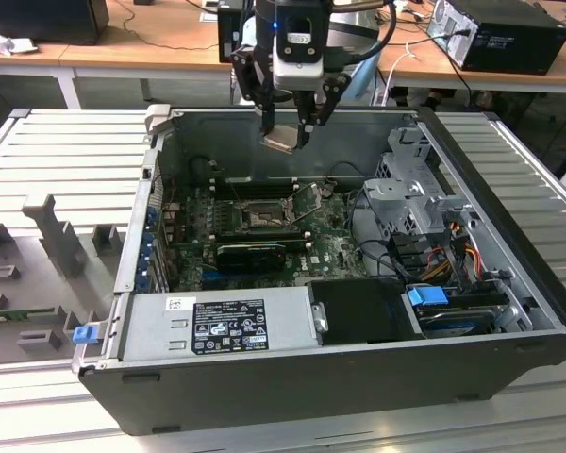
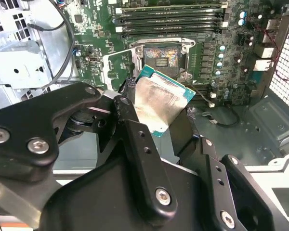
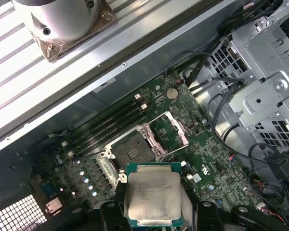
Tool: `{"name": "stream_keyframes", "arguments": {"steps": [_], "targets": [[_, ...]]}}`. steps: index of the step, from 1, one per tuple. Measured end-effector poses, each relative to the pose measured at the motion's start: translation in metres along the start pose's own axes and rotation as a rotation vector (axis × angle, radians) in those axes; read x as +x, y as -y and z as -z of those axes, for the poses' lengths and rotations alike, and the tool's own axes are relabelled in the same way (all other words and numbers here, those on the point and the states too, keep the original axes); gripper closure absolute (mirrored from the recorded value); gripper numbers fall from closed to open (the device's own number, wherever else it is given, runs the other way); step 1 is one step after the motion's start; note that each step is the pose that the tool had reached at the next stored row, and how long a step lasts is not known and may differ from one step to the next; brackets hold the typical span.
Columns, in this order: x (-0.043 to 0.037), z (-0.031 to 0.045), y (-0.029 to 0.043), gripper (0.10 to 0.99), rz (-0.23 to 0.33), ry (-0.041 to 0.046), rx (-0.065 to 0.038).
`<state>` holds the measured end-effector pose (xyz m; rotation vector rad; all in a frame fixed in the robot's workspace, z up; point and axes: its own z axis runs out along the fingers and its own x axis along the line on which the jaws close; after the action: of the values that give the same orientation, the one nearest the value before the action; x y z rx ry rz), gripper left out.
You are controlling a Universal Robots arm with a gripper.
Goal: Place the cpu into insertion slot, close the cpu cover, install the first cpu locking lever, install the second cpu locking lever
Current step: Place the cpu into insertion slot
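A silver-grey table of ribbed aluminium slats [image 1: 66, 142] carries the whole set-up. A large black metal computer case [image 1: 358, 377] rests on the middle of it, lying on its side with the open face up. Just beside the case, on the exterior view's left, sits a flat grey plastic fixture [image 1: 47, 250] with upright blocks and slots. In the first wrist view a round silver metal pedestal [image 3: 62, 19] stands on a brown square pad [image 3: 50, 50] on the same slats.

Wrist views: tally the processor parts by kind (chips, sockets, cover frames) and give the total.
cpu: 1, clamped in the gripper above the board
insertion slot: 1, with no chip in it
cpu cover: 1, swung open beside the slot
Total: 3
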<state>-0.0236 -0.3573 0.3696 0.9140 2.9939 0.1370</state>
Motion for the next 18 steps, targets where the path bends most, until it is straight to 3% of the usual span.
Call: {"name": "stream_keyframes", "arguments": {"steps": [18], "targets": [[0.0, 0.0, 0.0, 0.557, -0.13, 0.0112, -0.002]]}}
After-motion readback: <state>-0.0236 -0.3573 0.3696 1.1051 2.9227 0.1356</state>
